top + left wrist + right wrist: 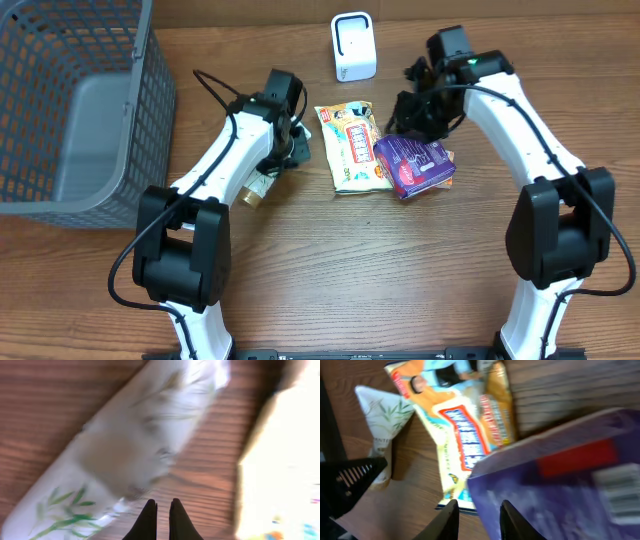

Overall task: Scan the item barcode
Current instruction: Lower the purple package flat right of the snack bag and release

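A purple package (418,166) lies right of centre on the table, partly over a yellow snack bag (352,146). My right gripper (412,118) is at the package's far edge. In the right wrist view the purple package (555,485) reaches in between the fingers, and my right gripper (479,508) is part open, not yet shut on it. A pale, blurred label patch (619,494) shows on it. The white scanner (353,47) stands at the back. My left gripper (161,504) is shut with nothing in it, just above the wood beside a white pouch with green leaves (125,445).
A grey mesh basket (70,110) fills the far left. The white leaf-print pouch (258,186) lies under my left arm, left of the snack bag (465,425). That bag's bright edge (280,465) is close to the right of my left fingers.
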